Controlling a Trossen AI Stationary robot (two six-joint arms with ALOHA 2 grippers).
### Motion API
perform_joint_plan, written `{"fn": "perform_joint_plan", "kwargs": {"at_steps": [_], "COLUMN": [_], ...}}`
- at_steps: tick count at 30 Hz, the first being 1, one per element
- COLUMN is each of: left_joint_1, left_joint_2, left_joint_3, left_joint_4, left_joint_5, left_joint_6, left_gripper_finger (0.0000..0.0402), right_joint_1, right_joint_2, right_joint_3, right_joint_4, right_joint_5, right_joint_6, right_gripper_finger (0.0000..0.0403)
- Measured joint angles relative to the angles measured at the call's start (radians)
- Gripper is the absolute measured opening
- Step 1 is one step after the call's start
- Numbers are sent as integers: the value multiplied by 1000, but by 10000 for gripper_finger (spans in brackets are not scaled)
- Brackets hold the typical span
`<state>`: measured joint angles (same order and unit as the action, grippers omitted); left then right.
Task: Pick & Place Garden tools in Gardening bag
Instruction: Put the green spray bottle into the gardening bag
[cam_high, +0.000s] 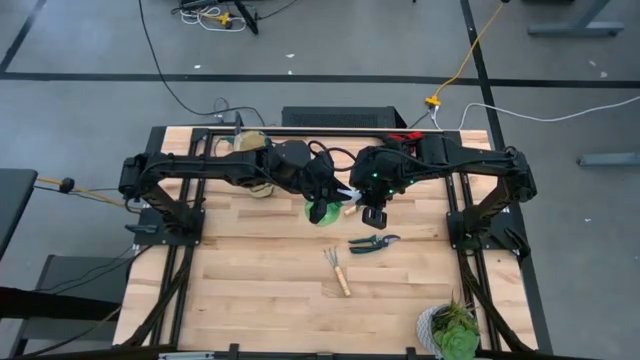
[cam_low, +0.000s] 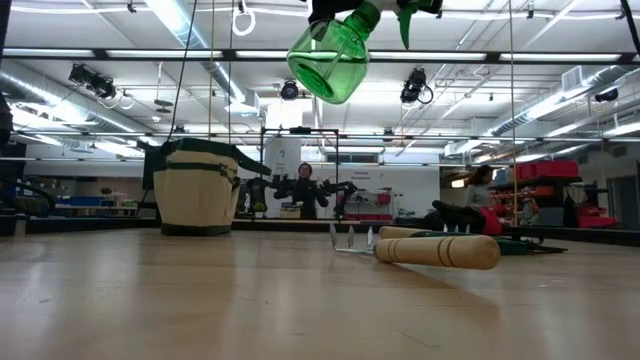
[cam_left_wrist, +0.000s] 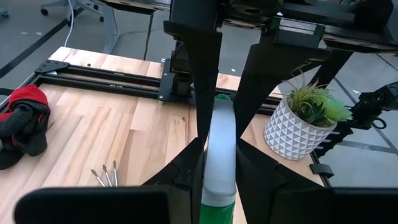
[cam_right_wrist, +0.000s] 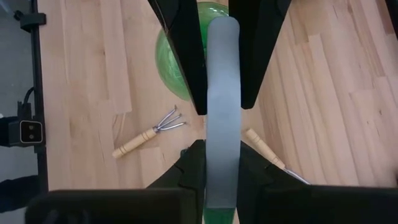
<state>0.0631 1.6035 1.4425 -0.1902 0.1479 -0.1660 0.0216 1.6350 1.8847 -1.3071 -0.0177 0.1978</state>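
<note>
Hands meet above the counter's (cam_high: 250, 280) middle: the left hand (cam_high: 322, 205) and the right hand (cam_high: 372, 212) each pinch the white handle of the green spray bottle (cam_low: 330, 60), which hangs high off the wood, body downward. The bag (cam_low: 196, 187) stands upright toward the left arm's far corner, so the left arm is nearer.
</note>
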Motion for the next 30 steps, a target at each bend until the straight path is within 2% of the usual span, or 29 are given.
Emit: {"fn": "perform_joint_plan", "kwargs": {"at_steps": [12, 23, 30], "left_joint_1": [-2, -5, -5], "left_joint_2": [0, 0, 0], "left_joint_3": [0, 0, 0], "left_joint_4": [1, 1, -7], "left_joint_5": [1, 0, -5], "left_joint_6": [26, 31, 20], "left_gripper_finger": [64, 63, 62], "right_joint_1": [0, 0, -1], "right_joint_2": [0, 0, 0], "right_joint_3": [0, 0, 0], "right_joint_4": [0, 0, 6], "right_joint_5": [-1, 2, 11], "right_joint_6": [-4, -4, 6], "right_gripper_finger": [67, 68, 98]}}
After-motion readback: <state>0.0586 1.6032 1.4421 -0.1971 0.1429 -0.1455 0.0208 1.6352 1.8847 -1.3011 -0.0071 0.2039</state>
